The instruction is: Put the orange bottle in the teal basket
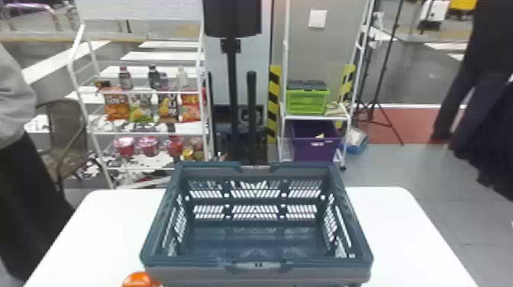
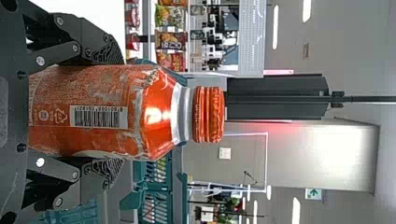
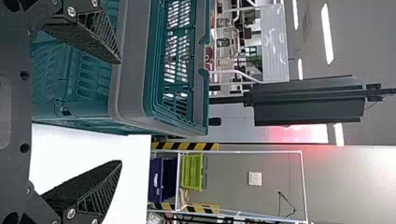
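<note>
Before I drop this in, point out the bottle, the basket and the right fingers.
Bottle (image 2: 93,93), left wrist view, on its orange side.
Basket (image 1: 191,263), head view, on its near rim.
Right fingers (image 3: 93,185), right wrist view, on the one farther from the basket.

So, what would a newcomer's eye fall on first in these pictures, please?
Probably the orange bottle, bright between the left gripper's fingers in the left wrist view. Next would come the large teal basket, central on the white table. Behind it, to the left, colorful snack bags line a white rack.
</note>
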`<control>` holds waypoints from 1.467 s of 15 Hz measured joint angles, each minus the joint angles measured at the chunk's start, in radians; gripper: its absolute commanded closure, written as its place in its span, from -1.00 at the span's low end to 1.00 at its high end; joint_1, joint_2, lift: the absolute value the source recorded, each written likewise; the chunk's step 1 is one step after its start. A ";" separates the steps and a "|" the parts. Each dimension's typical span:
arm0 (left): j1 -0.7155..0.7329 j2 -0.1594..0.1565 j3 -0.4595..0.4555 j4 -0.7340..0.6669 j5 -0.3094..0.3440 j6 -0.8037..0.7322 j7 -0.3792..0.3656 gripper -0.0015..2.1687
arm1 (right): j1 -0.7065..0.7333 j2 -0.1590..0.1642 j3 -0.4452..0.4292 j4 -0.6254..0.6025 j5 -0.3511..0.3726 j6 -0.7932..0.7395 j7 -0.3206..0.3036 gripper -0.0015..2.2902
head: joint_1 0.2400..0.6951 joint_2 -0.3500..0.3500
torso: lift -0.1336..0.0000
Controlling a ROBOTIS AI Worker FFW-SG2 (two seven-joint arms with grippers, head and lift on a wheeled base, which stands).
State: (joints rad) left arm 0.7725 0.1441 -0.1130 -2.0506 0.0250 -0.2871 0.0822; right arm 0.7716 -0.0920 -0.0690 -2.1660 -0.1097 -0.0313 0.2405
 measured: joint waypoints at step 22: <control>-0.621 0.133 -0.076 -0.218 -0.021 1.044 -0.276 -0.37 | 0.017 0.035 -0.007 0.022 0.034 -0.004 -0.001 -0.89 | 0.14 0.00 | 1.00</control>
State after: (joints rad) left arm 0.1514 0.2768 -0.1893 -2.2685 0.0040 0.7565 -0.1942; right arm 0.7887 -0.0573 -0.0764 -2.1436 -0.0762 -0.0355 0.2392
